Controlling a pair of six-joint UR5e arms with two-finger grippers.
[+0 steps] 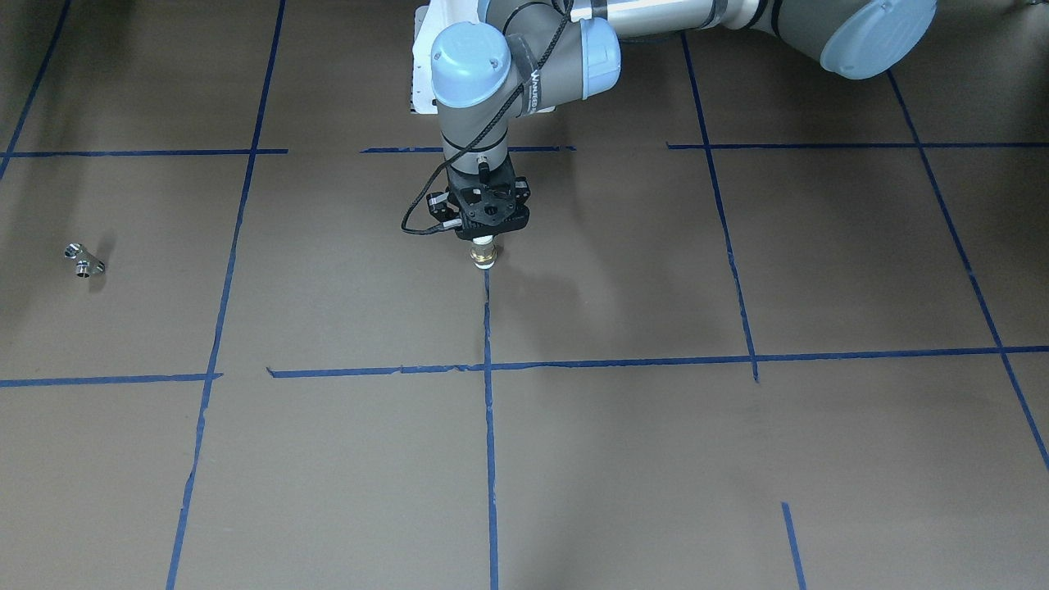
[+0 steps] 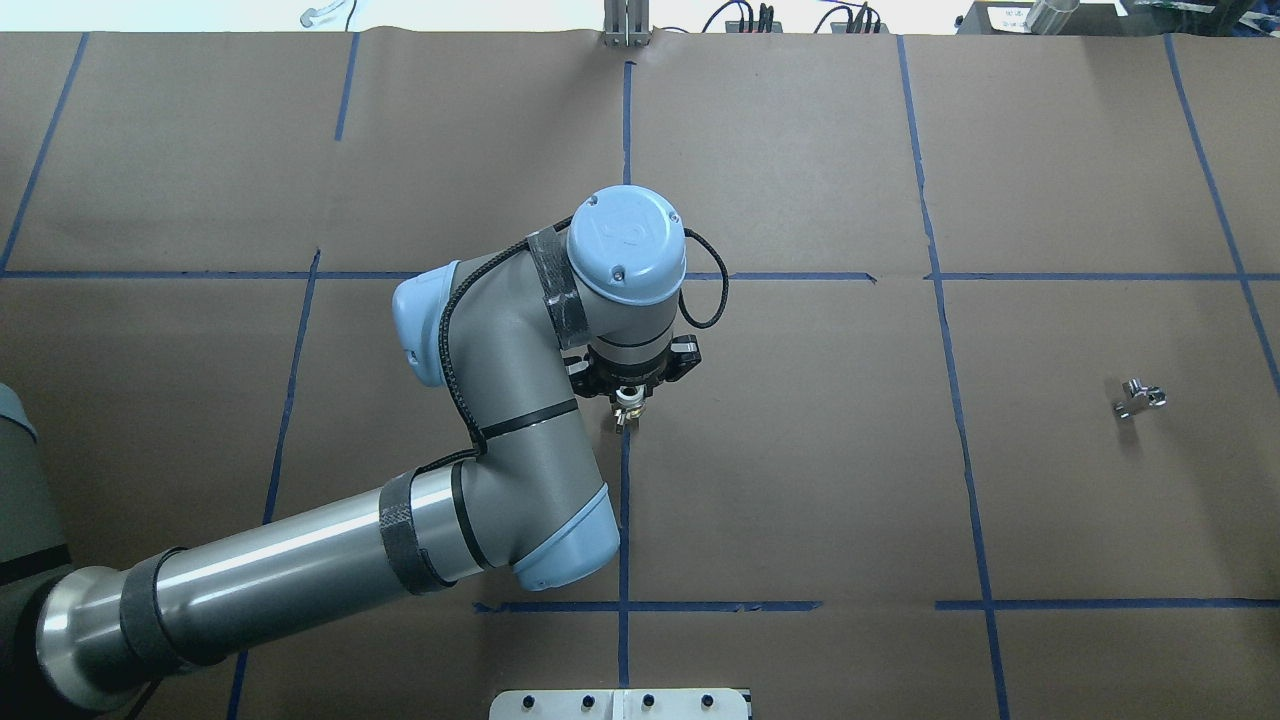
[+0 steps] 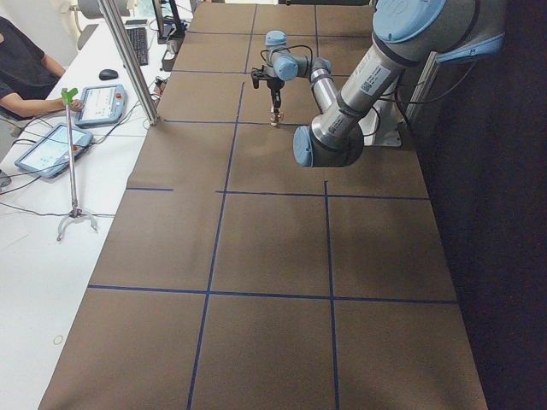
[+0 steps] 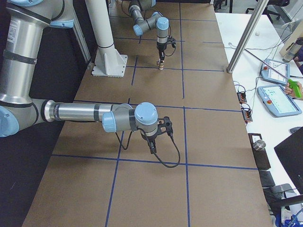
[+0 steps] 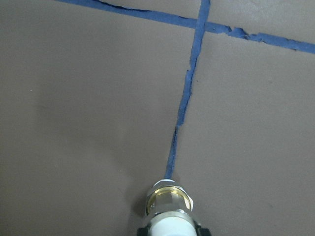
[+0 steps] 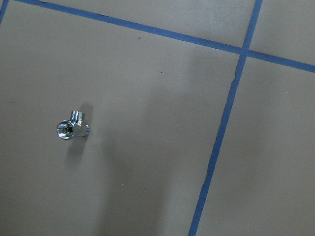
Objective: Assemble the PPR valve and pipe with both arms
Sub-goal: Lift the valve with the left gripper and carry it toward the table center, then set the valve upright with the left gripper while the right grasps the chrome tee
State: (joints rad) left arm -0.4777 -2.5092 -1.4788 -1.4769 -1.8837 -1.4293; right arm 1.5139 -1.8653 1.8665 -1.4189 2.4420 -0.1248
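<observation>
Left tool (image 1: 486,236) is clenched on the white pipe (image 1: 484,256), whose brass-nutted end points straight down beneath it, standing on the tabletop (image 1: 656,459) and over a blue tape line (image 1: 488,328). Right tool (image 4: 152,149) shows only from the side, so I cannot tell whether it is released or clenched. The chrome valve (image 6: 73,128) lies loose on the tabletop below it, off to the left in its wrist view and well apart from the left tool. By my reading, the step is fetching that valve. I'd centre the right tool over the valve body, stay clear of the threaded stub, descend slowly and hold the pipe steady.
</observation>
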